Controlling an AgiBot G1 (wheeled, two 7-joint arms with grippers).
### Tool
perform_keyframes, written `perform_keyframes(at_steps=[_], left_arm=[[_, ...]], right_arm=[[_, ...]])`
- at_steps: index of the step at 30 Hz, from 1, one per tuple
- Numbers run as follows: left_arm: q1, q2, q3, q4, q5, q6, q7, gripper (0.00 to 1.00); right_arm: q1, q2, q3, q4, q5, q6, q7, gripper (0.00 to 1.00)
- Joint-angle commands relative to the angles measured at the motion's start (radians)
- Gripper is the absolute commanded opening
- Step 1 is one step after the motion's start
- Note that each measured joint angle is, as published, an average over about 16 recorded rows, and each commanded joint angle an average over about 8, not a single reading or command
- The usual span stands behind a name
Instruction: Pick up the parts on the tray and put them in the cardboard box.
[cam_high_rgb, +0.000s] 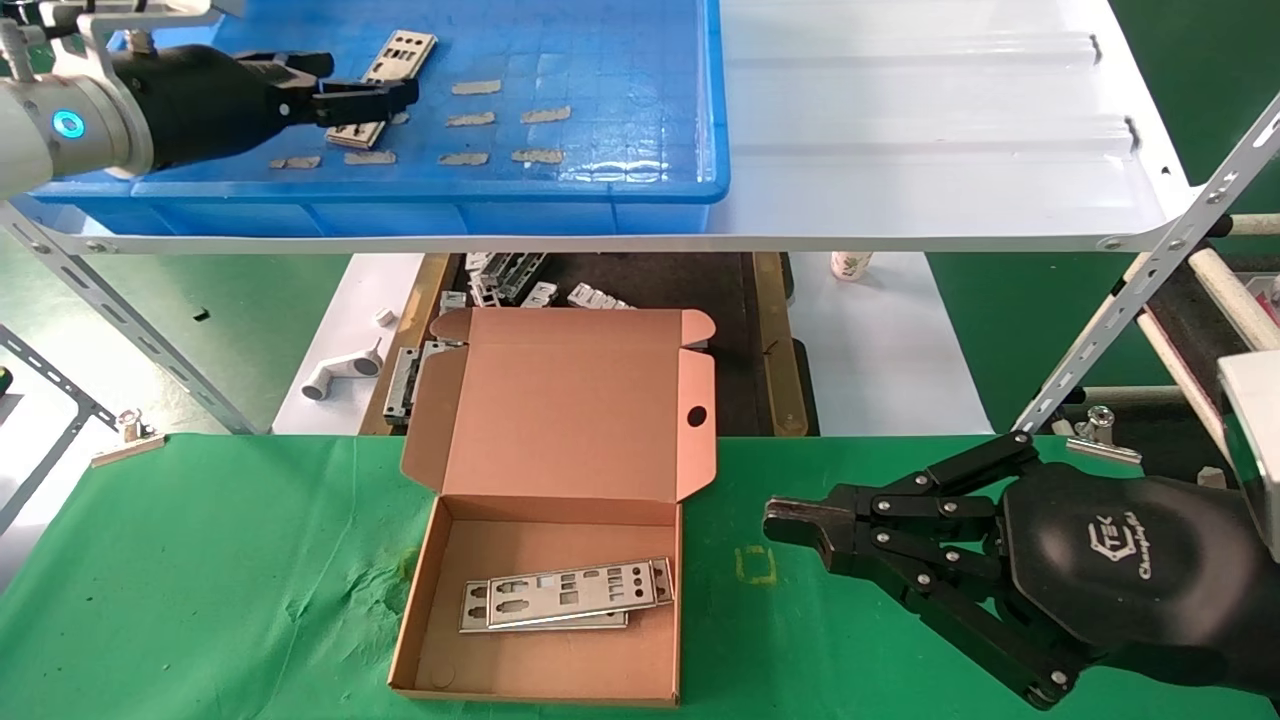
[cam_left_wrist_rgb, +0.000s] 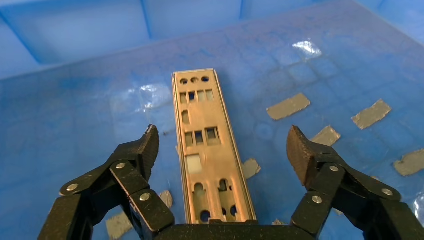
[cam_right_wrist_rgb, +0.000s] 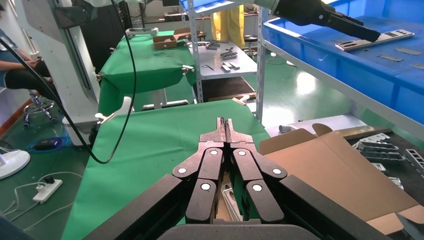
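1. Fingers of the left gripper (cam_left_wrist_rgb: 222, 150) are spread wide, one pad (cam_left_wrist_rgb: 149, 147) at left centre of the left wrist view and the other at right centre, nothing between them but air; the plate runs up the middle of that frame below them.
2. Right gripper (cam_high_rgb: 790, 522), lower right of the head view, has its fingers pressed together and empty, parked over the green cloth (cam_high_rgb: 200, 580) just right of the box.
3. Cardboard box (cam_high_rgb: 545, 520), lower centre of the head view, sits open with its lid standing up behind; two plates (cam_high_rgb: 565, 595) already lie overlapped on its floor.
4. Tray (cam_high_rgb: 620, 180), upper left of the head view, on the white shelf (cam_high_rgb: 930, 150); one part (cam_left_wrist_rgb: 207, 150) remains on its floor under the left gripper, with beige tape scraps (cam_high_rgb: 495, 120) to its right.
5. Step in hand, as I judge it: grasp this last plate.
6. To do it well: the open span looks to straddle the plate's narrow width, so keep it centred, lower until the pads flank both long edges, then close.
7. Risk: thin plate lying flat, so pads may skid over it or pinch a tape scrap; go low and lift level.
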Motion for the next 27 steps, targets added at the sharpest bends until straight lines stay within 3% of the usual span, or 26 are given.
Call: perform_keyframes(at_steps=[1, 27], left_arm=[[0.001, 0.002, 0.001, 0.003, 0.001, -0.005, 0.000, 0.00], [0.011, 0.019, 0.001, -0.001, 0.002, -0.068, 0.024, 0.00]], right_arm=[[0.000, 0.000, 0.000, 0.000, 0.000, 0.000, 0.000, 0.00], [0.000, 0.000, 0.000, 0.000, 0.000, 0.000, 0.000, 0.00]])
